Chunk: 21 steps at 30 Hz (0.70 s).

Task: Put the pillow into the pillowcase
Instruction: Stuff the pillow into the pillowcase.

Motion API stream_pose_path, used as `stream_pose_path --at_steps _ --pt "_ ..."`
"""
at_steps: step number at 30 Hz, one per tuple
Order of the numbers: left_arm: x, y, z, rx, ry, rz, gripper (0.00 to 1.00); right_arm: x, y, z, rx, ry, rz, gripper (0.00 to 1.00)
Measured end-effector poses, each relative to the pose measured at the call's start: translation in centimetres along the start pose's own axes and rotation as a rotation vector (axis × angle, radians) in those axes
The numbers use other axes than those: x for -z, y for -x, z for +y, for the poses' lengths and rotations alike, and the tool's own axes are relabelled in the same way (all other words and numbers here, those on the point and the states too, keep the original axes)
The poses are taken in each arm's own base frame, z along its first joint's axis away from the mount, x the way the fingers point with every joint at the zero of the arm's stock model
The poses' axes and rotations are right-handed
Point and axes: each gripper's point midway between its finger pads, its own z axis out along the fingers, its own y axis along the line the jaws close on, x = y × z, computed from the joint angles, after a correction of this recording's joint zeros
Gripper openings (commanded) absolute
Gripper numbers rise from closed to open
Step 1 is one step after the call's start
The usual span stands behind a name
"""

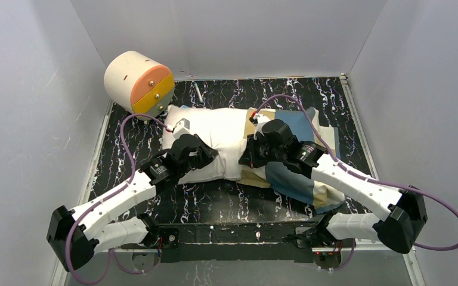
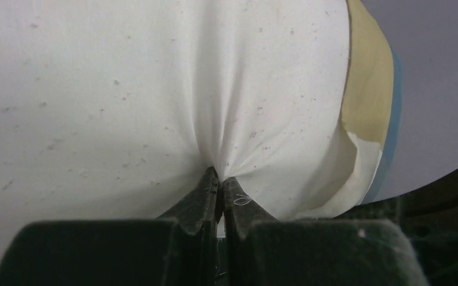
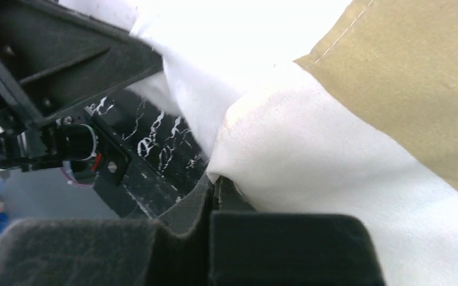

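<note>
The pillow (image 1: 212, 134) lies across the middle of the table (image 1: 214, 196), long side running left to right. Its right end is tucked a little way into the pillowcase (image 1: 301, 182), which trails off flat to the right and near side. Most of the white bulk sits bare on the left.

The left gripper (image 2: 219, 182) is pinched right down, jaws together on a fold of the pillow's cover on top, about midway between its near and far sides, and the cloth puckers into the tips. The right gripper (image 3: 213, 183) is closed just as tight on the cream edge of the pillowcase's mouth, beside a tan block. That makes 2 grips, 1 on each thing, and the job looks barely begun.

This step seems to call for opposing moves. The left arm should feed the pillow rightward while the right arm draws the mouth leftward over it.

- **Left grip:** it has only a thin pinch of cover, so a hard shove would likely stretch cloth rather than shift stuffing. Short, low pushes should serve better.
- **Right grip:** it should lift the hem slightly so the plump edge slides under instead of bunching against it.
- **Far side:** nothing holds the mouth there, so the case may skew. Working 1 corner at a time looks wise.

The cream-and-orange cylinder (image 1: 137, 80) stands just beyond the pillow's far left corner, a reason to steer the pillow rightward only.
</note>
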Motion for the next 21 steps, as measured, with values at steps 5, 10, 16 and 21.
stream_pose_path --at_steps 5,10,16,21 --pt "1.1 -1.1 -0.4 -0.019 -0.014 0.023 0.00 -0.4 1.1 -0.3 0.129 -0.015 -0.004 0.01" --pt "2.2 -0.7 -0.6 -0.057 0.009 -0.014 0.00 -2.5 2.6 -0.2 0.214 -0.029 0.043 0.01" --pt "2.7 -1.9 -0.3 -0.079 0.011 -0.008 0.10 -2.6 1.9 -0.6 0.207 -0.046 0.086 0.09" --pt "2.5 -3.5 -0.7 -0.148 -0.001 0.058 0.48 0.0 1.0 -1.1 0.143 -0.079 0.059 0.40"
